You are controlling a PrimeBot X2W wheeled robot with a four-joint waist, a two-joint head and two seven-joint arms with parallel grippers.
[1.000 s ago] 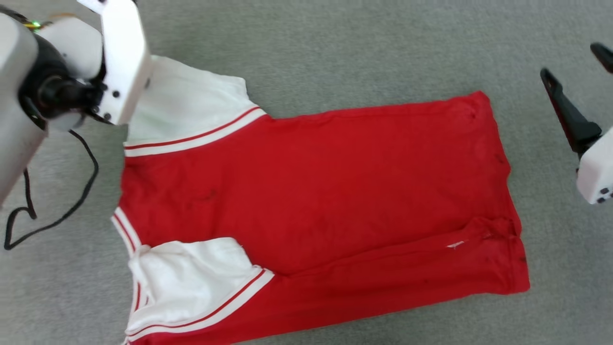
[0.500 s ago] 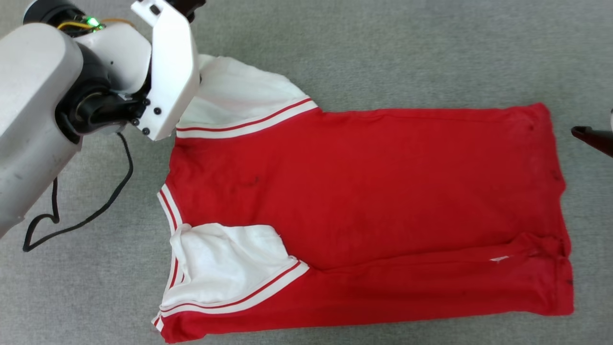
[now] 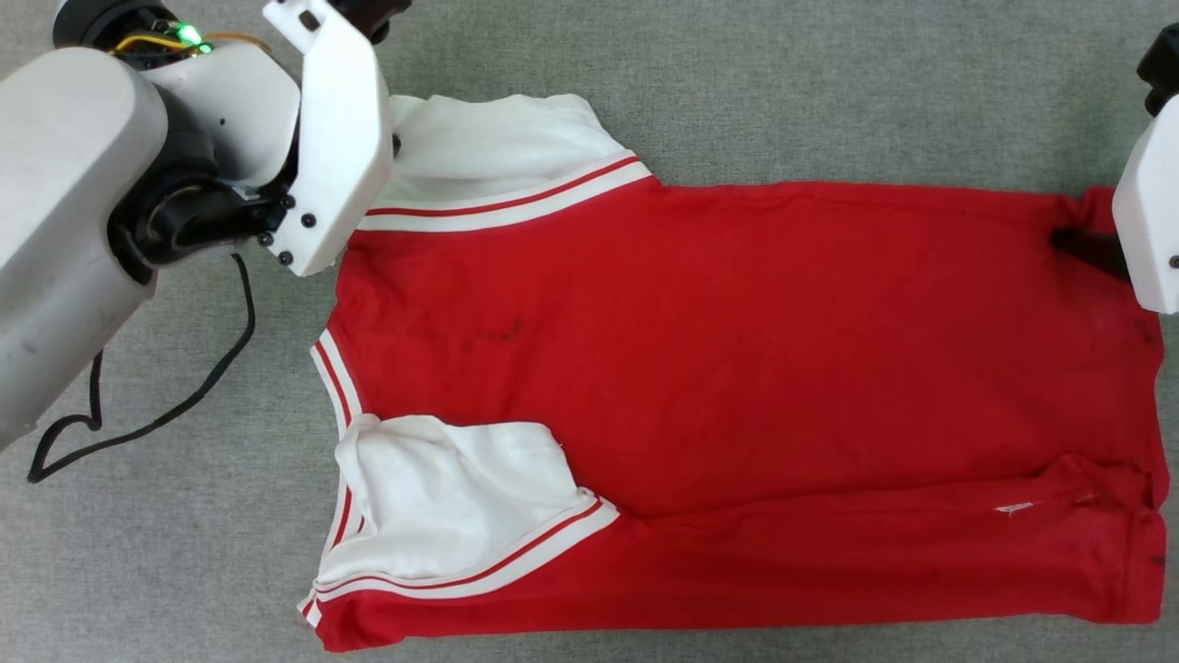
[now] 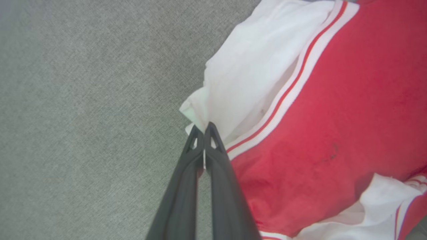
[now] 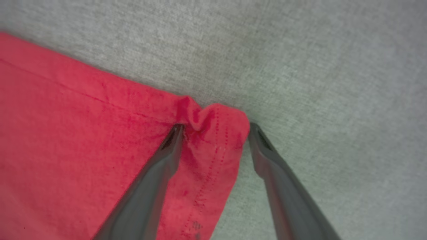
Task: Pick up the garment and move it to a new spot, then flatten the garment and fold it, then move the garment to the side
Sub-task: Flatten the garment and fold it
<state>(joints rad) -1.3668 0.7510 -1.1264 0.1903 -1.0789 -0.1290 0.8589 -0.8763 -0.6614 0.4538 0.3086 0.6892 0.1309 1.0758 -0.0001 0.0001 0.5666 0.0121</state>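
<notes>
There is one garment (image 3: 737, 368), a red shirt with two white sleeves, the far sleeve (image 3: 497, 152) and the near sleeve (image 3: 442, 506). Each sleeve's seam has one thin red stripe between two white bands, and one small white tag (image 3: 1013, 507) sits near the hem. Two grippers are in view, the left gripper (image 4: 203, 128) and the right gripper (image 5: 216, 127), each with two long dark fingers (image 5: 150, 186), four in all. One black cable (image 3: 250, 318) loops over the one grey carpet (image 3: 829, 92), and one green light (image 3: 189, 35) glows on the left arm (image 3: 64, 184).
</notes>
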